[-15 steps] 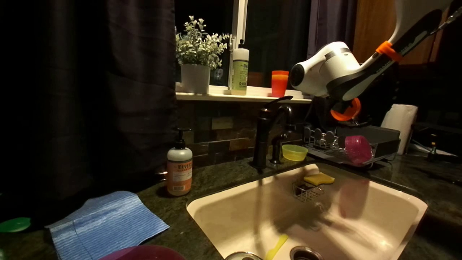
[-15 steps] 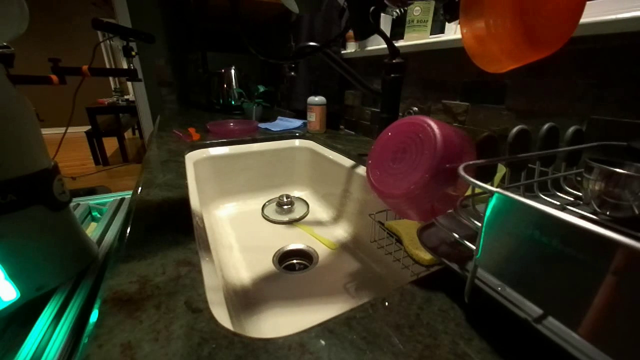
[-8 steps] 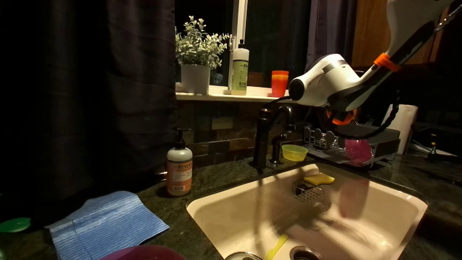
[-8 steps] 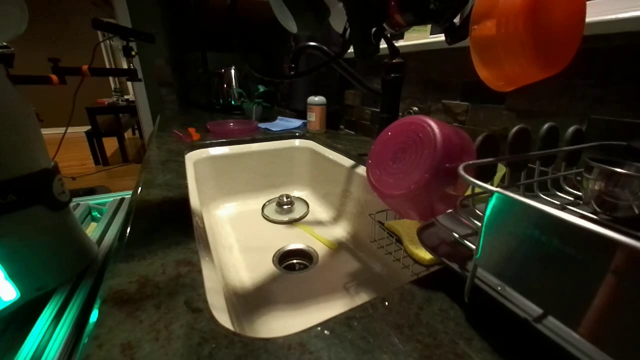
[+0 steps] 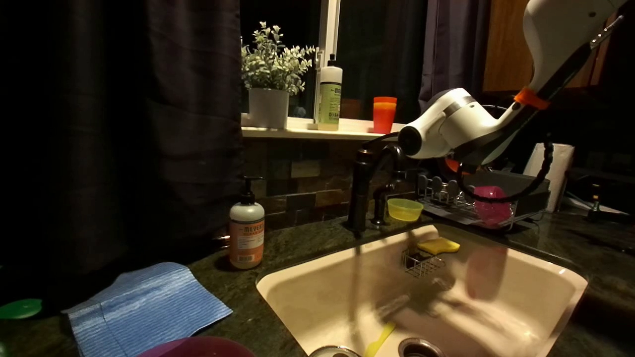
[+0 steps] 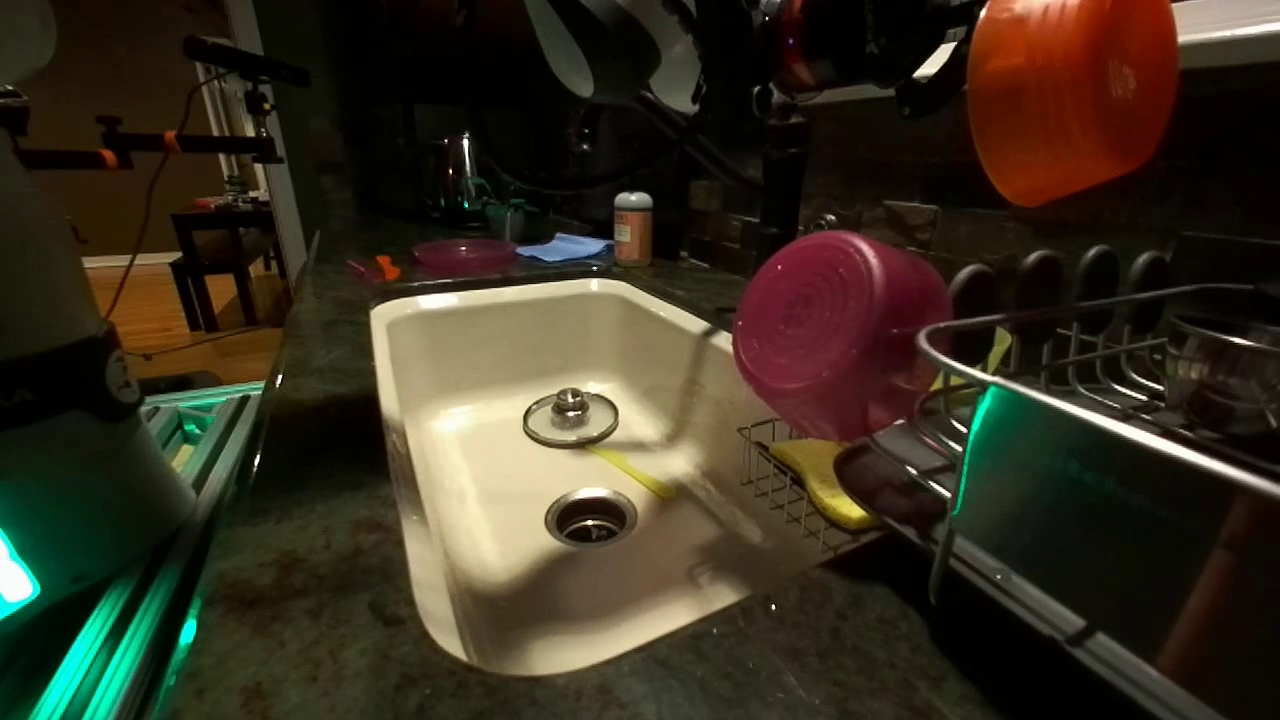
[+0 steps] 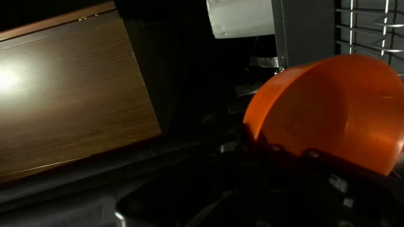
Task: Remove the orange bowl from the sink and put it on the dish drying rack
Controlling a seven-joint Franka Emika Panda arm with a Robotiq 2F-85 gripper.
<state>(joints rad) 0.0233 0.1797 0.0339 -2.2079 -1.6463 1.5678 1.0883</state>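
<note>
The orange bowl hangs tilted in the air above the dish drying rack. My gripper is shut on the bowl's rim; in the wrist view the bowl opens toward the camera. In an exterior view only a sliver of the bowl shows behind the arm, above the rack. The rack's grey tray and wires show beyond the bowl in the wrist view. The sink holds a glass lid and a yellow-green utensil.
A magenta bowl leans on the rack's sink-side edge. A metal pot sits in the rack. The dark faucet and a yellow-green bowl stand beside the rack. A paper towel roll stands behind it.
The arm has come down, bringing the held orange bowl lower toward the rack. In an exterior view the bowl has also shifted a little right; in another it has gone mostly behind the arm.
</note>
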